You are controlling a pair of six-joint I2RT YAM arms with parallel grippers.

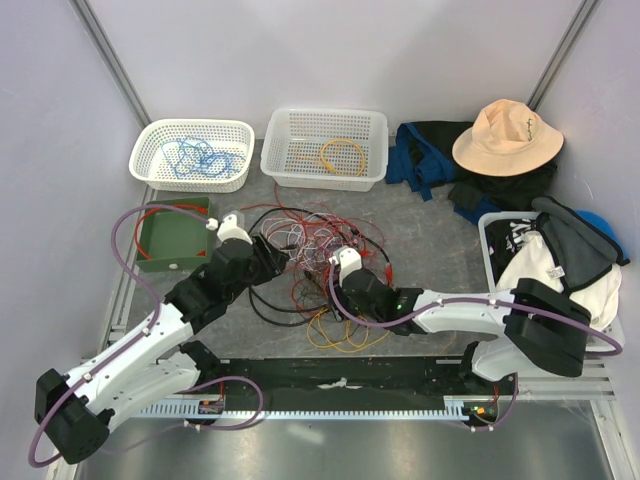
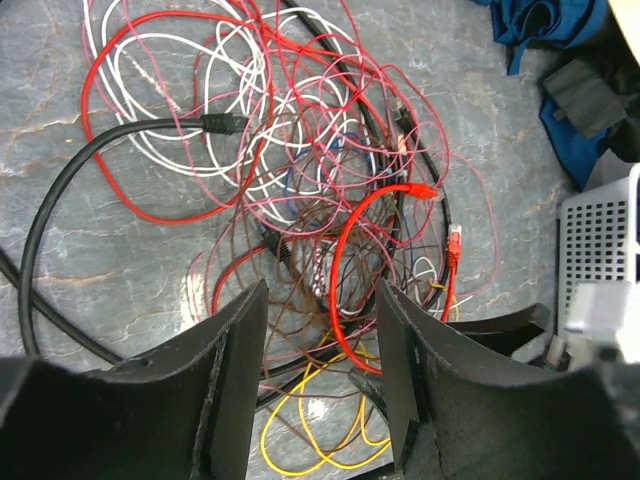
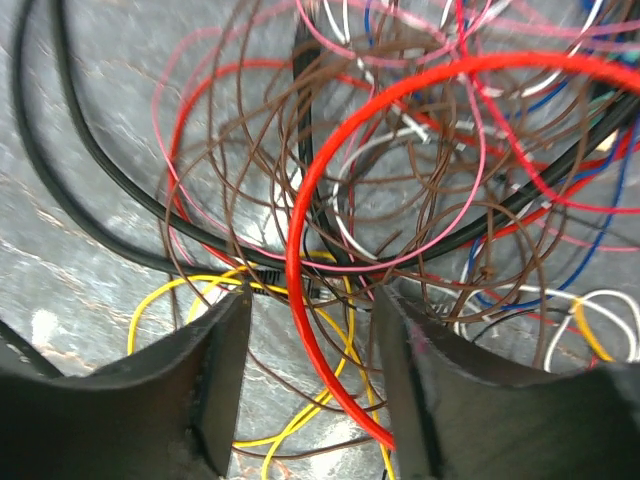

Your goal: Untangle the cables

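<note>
The cables (image 1: 305,245) lie in one tangled heap at the table's middle, with red, white, pink, brown, blue and yellow wires looped through each other. A thick black cable (image 2: 60,200) curves round the heap's left side. My left gripper (image 1: 268,265) (image 2: 320,300) hovers over the heap, open, with a red loop (image 2: 345,250) and brown wires passing between its fingers ungripped. My right gripper (image 1: 340,290) (image 3: 312,300) is also open. A thick red cable (image 3: 300,230) runs down between its jaws, touching neither, above yellow wire (image 3: 160,295).
At the back stand a white basket (image 1: 190,124) holding a blue cable (image 1: 200,158) and a second basket (image 1: 325,113) holding an orange cable (image 1: 343,157). A green tray (image 1: 175,238) sits at the left. A hat (image 1: 507,137) and clothes (image 1: 560,260) fill the right.
</note>
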